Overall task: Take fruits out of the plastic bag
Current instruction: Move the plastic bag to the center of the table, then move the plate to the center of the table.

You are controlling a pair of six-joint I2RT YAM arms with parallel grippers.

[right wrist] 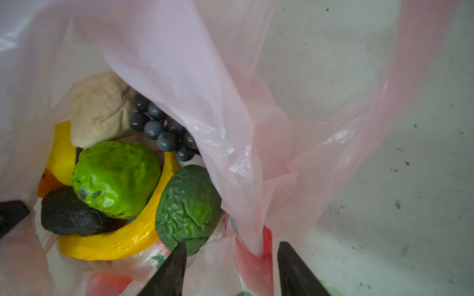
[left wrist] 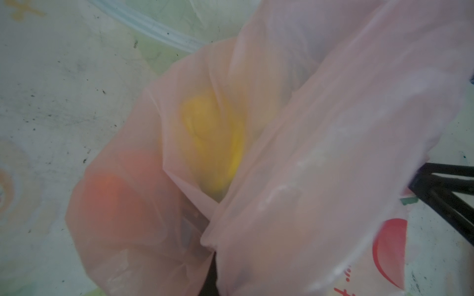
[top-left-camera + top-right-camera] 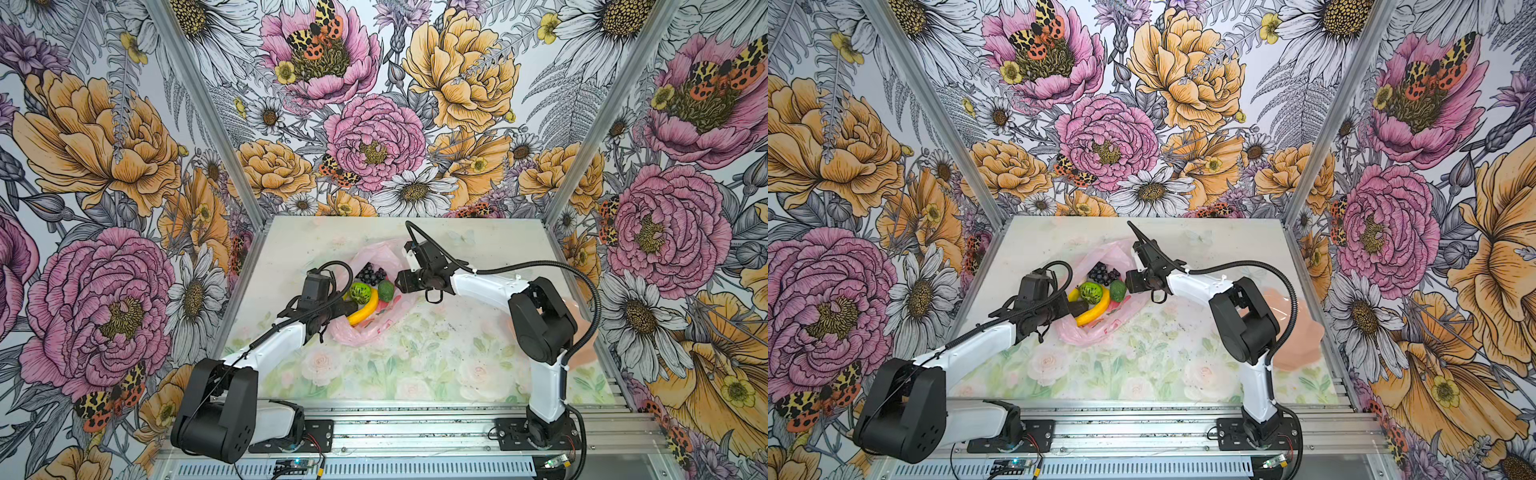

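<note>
Plastic bag (image 3: 365,334): thin, crinkled, translucent pink film with red prints. It lies mid-table (image 3: 415,365) between both arms, mouth spread upward.

Fruits I can count inside:
- banana (image 1: 115,246), curved, nearest the arm bases
- bright green lime (image 1: 115,176), resting in the banana's curve
- darker wrinkled avocado (image 1: 188,207), just beside the lime
- grape bunch (image 1: 164,130), partly under film
- cream lump (image 1: 100,110)
- lemon (image 1: 62,153)
- a sliver of orange piece (image 1: 47,183)
- a black lump (image 1: 69,215)

Left gripper (image 3: 345,308): at the bag's left rim, jaws together, film gathered at them.

Right gripper (image 1: 232,246): at the right rim, fingers apart. A fold of film sits between them, not pinched.
</note>
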